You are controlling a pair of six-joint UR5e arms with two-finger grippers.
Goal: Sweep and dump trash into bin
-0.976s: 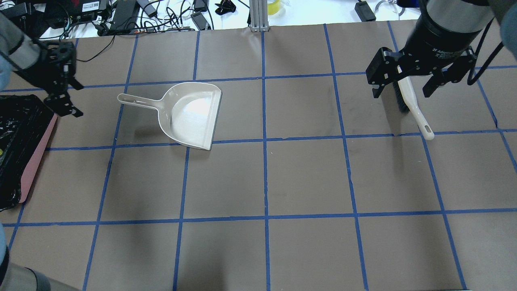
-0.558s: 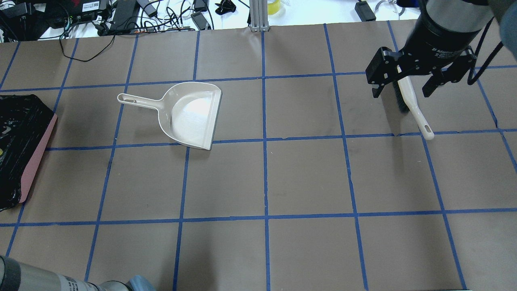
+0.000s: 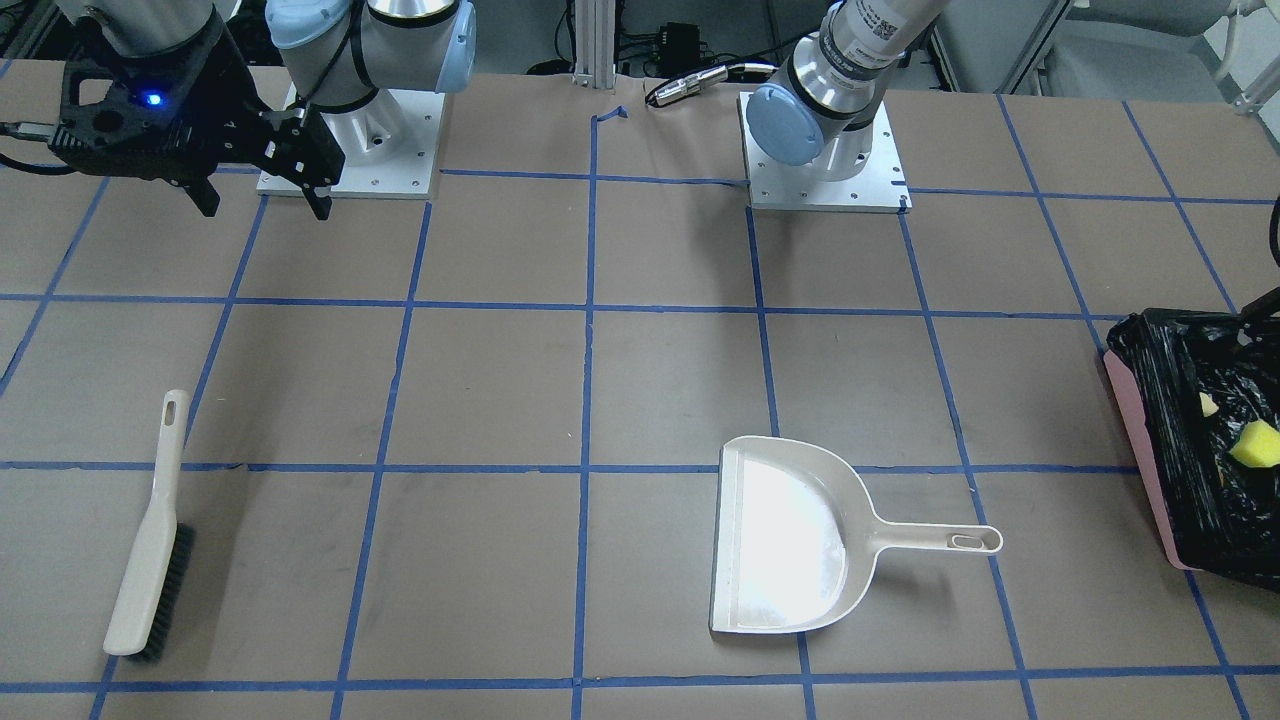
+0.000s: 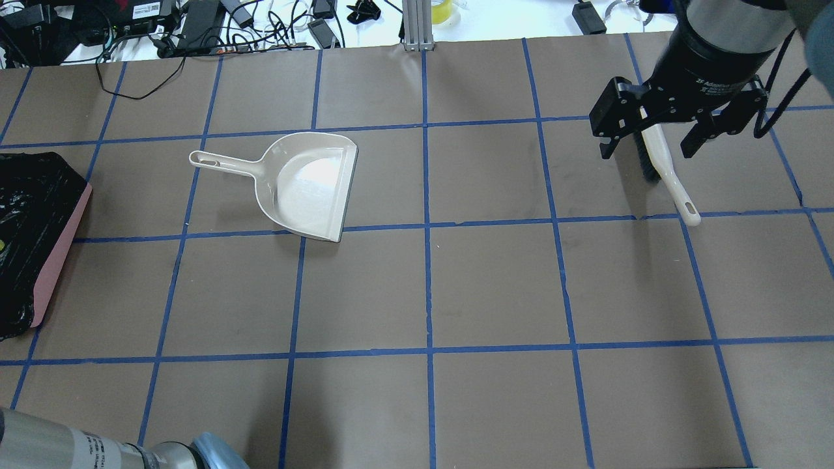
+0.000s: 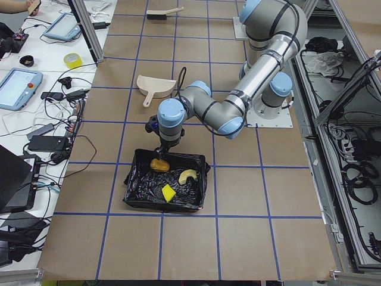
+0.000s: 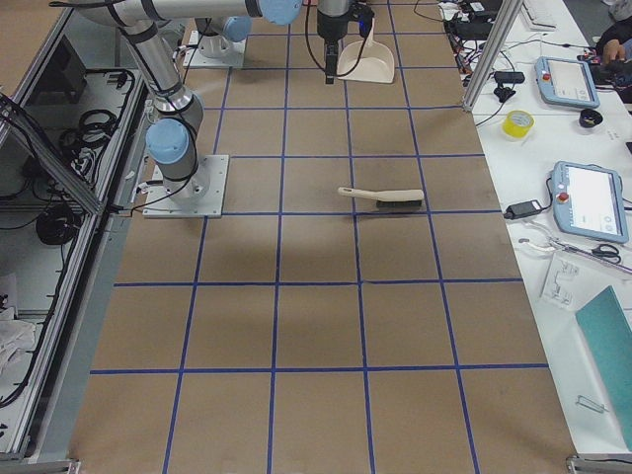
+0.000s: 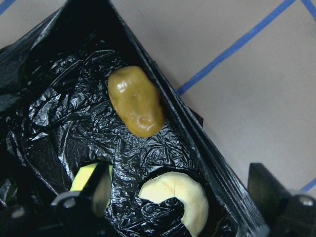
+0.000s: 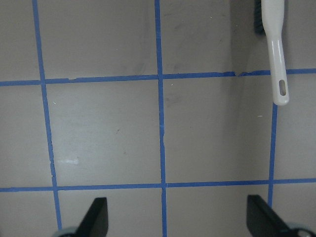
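Black-fingered left gripper (image 7: 177,207) hangs spread and empty above the bin (image 3: 1138,445) on the left. The potato piece (image 7: 136,101), crescent slice (image 7: 190,195) and sponge block (image 7: 85,178) lie inside, so dumping looks done. Right gripper (image 4: 648,146), likewise spread, hovers off to the side of the brush (image 4: 663,166) on the right; the dustpan (image 4: 306,185) lies flat between.

Beige dustpan (image 3: 790,545), black-bristled brush (image 3: 150,540) — well apart

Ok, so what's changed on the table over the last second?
The left gripper has swung off the overhead view's left edge, from beside the bin to above it, jaws open and empty. The left arm has come into that view's bottom-left corner. Unchanged: the right gripper open off to the side of the brush, and the dustpan and bin where they were.
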